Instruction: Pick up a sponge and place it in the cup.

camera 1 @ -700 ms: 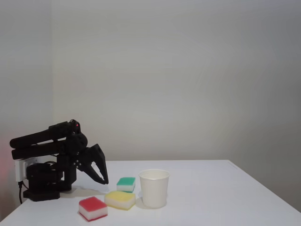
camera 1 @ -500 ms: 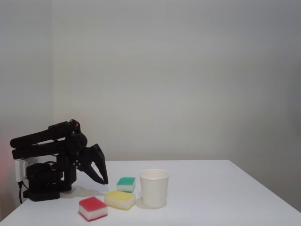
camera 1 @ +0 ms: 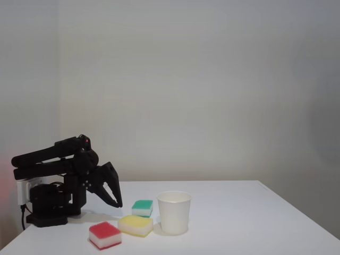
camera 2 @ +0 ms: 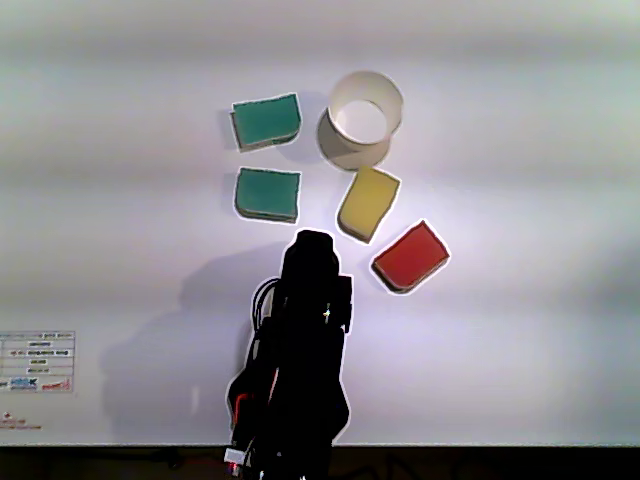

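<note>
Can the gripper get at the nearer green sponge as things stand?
Probably yes. In the other view the nearer green sponge lies just ahead of the arm with bare table between; the yellow sponge and cup sit off to the right. The gripper hangs shut and empty.

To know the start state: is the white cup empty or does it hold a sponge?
Empty. The other view looks into the cup and shows bare white inside.

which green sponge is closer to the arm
The lower green sponge in the other view, just ahead of the arm. The second green sponge lies farther off, level with the cup.
</note>
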